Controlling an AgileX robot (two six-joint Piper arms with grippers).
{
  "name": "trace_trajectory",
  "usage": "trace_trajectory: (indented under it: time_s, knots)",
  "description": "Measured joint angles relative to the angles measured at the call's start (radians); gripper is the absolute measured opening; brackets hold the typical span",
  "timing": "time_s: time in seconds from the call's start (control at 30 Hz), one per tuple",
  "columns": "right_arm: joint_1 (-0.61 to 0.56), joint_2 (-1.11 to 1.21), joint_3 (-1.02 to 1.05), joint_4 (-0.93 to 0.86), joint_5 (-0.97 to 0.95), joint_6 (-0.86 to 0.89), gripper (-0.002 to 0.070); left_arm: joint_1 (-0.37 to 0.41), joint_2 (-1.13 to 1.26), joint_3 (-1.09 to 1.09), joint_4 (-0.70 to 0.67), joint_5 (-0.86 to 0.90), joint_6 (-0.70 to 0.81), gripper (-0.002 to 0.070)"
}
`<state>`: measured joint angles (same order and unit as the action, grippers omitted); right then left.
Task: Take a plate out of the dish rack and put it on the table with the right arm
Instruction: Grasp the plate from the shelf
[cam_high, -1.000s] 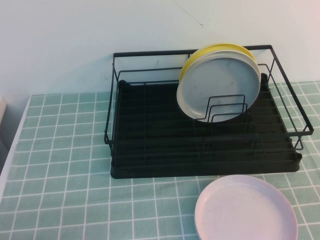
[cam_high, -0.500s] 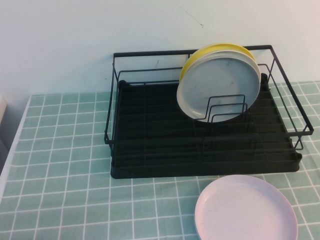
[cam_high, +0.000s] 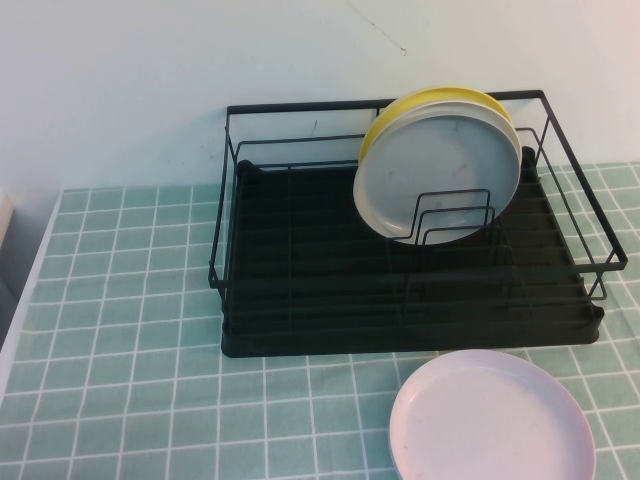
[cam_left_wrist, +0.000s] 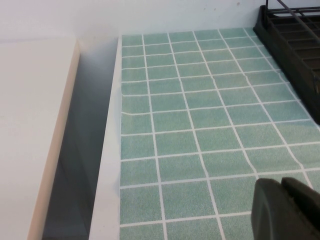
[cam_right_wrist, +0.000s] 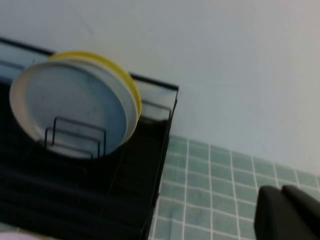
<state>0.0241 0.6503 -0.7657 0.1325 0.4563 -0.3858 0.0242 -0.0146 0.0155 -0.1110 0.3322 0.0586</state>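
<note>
The plate (cam_high: 437, 170) stands in the dish rack (cam_high: 300, 300) on the worktop (cam_high: 120, 300); the left gripper (cam_left_wrist: 287, 210) hangs by the worktop's edge, the right gripper (cam_right_wrist: 290, 215) beside the rack, and both have their jaws shut.

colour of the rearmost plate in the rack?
Yellow. The rearmost plate stands behind the plate in the dish rack; clearest in the high view.

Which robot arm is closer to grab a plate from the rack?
Right. The right gripper looks at the grey plate in the rack. The left gripper sits over bare table, to the left of the rack.
</note>
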Motion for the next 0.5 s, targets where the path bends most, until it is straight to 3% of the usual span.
trace_trajectory:
  time_s: [0.23,0.5]
  knots:
    - [0.000,0.325,-0.169,0.179,0.119,-0.300,-0.0001,0.000,0.000,0.000,0.000,0.000,-0.002,-0.0003]
    - [0.000,0.622,-0.262,0.595,0.066,-0.858,-0.0001,0.000,0.000,0.000,0.000,0.000,-0.002,-0.0003]
